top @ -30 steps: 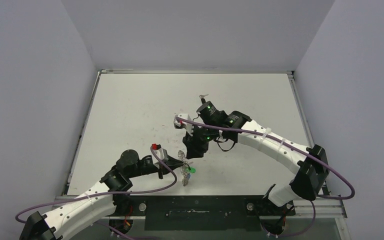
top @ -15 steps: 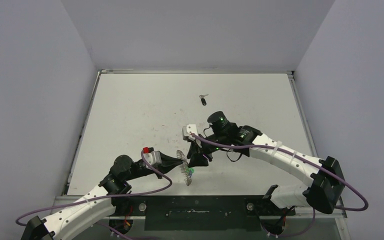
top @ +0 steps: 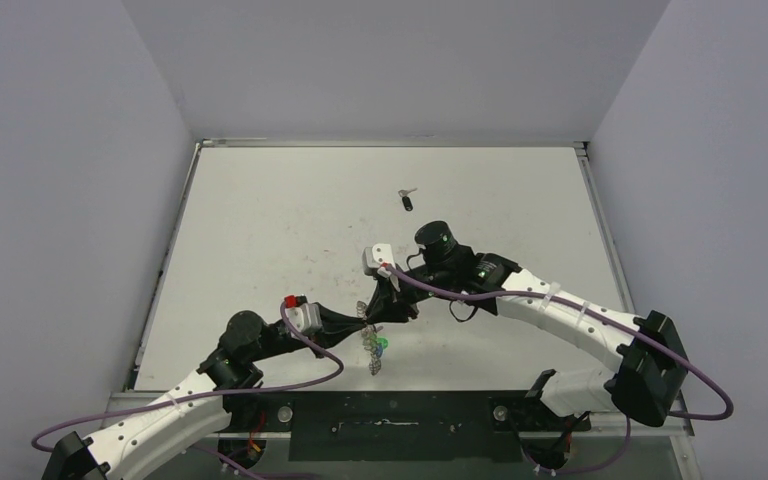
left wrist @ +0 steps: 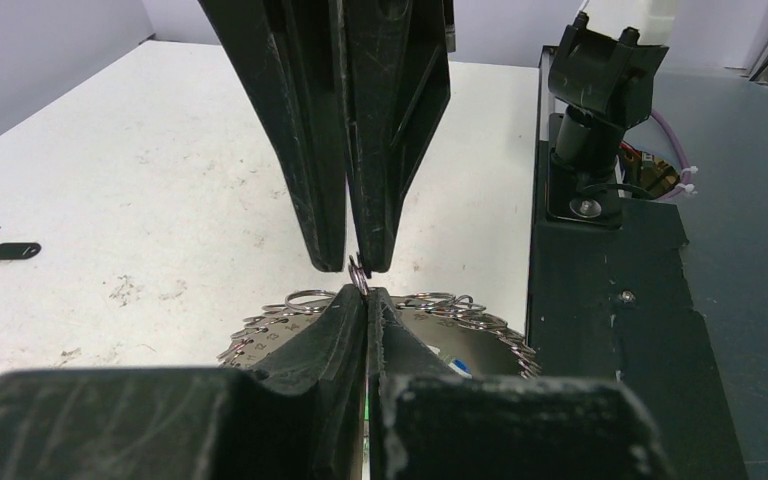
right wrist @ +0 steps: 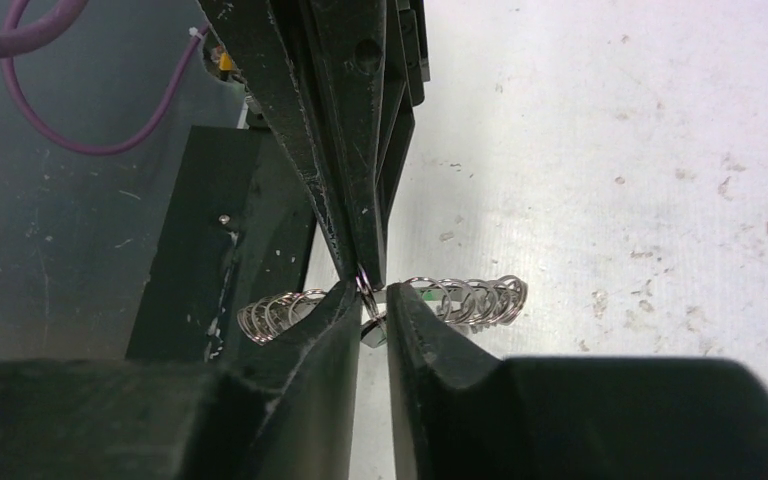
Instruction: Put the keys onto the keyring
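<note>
Left gripper (left wrist: pixel 365 297) is clenched on the rim of the keyring (right wrist: pixel 465 298), low in the centre of the top view. Right gripper (left wrist: pixel 355 262) meets it tip to tip, jaws narrow around one small loop; whether they pinch it I cannot tell. Pulling crookedly could twist the ring free. One black key (top: pixel 406 201) lies unthreaded on the table (top: pixel 260 220), at upper centre.

We see a keyring (right wrist: pixel 480 298) of bright polished metal loops, black plastic fingers (left wrist: pixel 290 130) scratched dull, a matt white table (top: pixel 260 220), scuffed and speckled, and a key (top: pixel 406 201) with a black plastic head.
</note>
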Available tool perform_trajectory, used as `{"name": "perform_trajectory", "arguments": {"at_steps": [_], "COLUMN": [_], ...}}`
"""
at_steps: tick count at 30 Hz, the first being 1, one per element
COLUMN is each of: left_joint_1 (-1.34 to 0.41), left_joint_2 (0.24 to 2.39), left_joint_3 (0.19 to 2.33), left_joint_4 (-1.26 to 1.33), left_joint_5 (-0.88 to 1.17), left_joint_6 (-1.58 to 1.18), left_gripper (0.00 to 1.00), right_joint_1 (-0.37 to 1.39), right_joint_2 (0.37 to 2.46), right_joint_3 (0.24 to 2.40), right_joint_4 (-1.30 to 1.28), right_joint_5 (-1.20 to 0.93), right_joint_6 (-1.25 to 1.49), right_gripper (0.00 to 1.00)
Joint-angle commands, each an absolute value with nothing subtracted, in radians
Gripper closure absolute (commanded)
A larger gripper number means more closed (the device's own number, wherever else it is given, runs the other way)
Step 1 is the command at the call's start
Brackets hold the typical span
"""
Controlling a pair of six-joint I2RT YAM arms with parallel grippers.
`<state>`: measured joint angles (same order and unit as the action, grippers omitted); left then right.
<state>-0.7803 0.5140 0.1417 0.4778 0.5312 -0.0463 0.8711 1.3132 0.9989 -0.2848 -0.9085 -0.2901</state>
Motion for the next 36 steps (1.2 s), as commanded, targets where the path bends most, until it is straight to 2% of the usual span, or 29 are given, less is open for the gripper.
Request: {"name": "perform_trajectory", "arguments": {"at_steps": [1,5,10,14,18,21,27,36], "left_joint_1": [-0.787,-0.786,-0.787,-0.787,-0.786,-0.785,-0.786,-0.788], "left_joint_2": [0.502,0.504,0.502,0.486,0.450,0.439,0.478,0.601], "left_joint_3": [0.166,0.166,0.166,0.186,0.211,0.243,0.317,0.338], "left_joint_4": [0.583,0.583,0.580,0.496,0.378,0.279,0.125,0.176], "left_joint_5": [0.543,0.542,0.534,0.511,0.472,0.462,0.468,0.522], "left_joint_6": [-0.060,-0.061,-0.058,-0.034,-0.009,0.032,0.101,0.118], "left_gripper": [1.00,1.00,1.00,1.00,0.80,0.74,0.74,0.75], "right_joint_1": [0.868,0.868,0.869,0.868,0.886,0.910,0.967,0.997], "right_joint_2": [1.332,1.340,1.336,1.354,1.420,1.481,1.563,1.608], "right_joint_3": [1.013,1.020,1.036,1.100,1.229,1.350,1.488,1.560], "right_joint_4": [-0.241,-0.256,-0.283,-0.404,-0.639,-0.818,-0.971,-0.974], "right_joint_5": [-0.964,-0.993,-0.991,-0.922,-0.795,-0.690,-0.566,-0.549], "right_joint_6": [-0.301,-0.310,-0.316,-0.335,-0.375,-0.381,-0.364,-0.288], "right_gripper": [0.88,1.00,1.00,1.00,1.00,1.00,1.00,1.00]}}
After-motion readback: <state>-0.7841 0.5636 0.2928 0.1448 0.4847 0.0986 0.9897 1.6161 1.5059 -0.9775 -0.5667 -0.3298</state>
